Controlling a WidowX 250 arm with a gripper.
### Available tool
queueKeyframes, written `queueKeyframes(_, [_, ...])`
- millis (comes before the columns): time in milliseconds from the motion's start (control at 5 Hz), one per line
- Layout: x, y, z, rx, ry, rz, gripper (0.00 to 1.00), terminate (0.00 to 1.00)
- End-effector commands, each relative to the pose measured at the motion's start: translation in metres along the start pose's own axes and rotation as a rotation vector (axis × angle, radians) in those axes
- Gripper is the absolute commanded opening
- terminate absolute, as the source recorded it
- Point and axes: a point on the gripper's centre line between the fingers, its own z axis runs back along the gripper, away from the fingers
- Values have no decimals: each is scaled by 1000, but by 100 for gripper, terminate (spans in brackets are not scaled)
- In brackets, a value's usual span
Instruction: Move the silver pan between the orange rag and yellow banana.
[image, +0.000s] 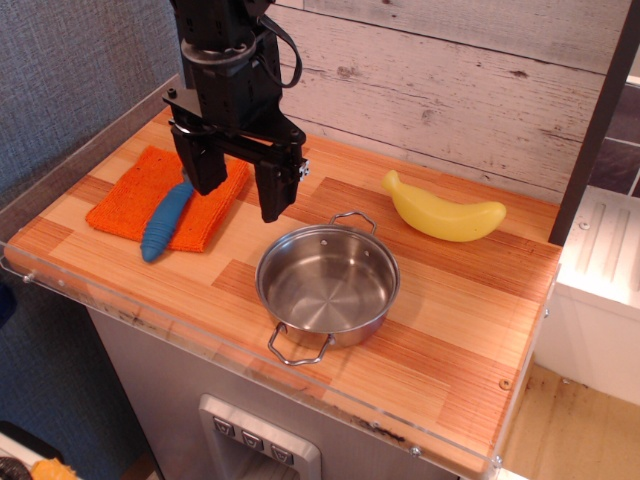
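The silver pan (327, 285) sits upright and empty on the wooden tabletop, near the front middle, with its two wire loop handles pointing front and back. The orange rag (140, 192) lies flat at the left. The yellow banana (445, 213) lies at the back right, apart from the pan. My black gripper (238, 188) hangs open and empty above the table, between the rag and the pan, up and to the left of the pan. Its finger on the left is over the rag's right edge.
A blue ribbed spoon handle (165, 222) lies across the rag's right part, its upper end hidden behind my finger on the left. A clear plastic rim (250, 352) runs along the table's front edge. A wood-plank wall stands behind, and a white cabinet (600, 290) is at the right.
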Motion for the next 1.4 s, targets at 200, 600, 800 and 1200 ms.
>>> queueKeyframes(200, [-2,-12,-9,-7,2,-31,100,0])
queueKeyframes(600, [-7,-41,-52,-18,60,-41,100,0])
queueKeyframes(800, [-3,-42,-76,13,117,-31,100,0])
queueKeyframes(1200, [-6,-38,-93,23,140,-44,0,0])
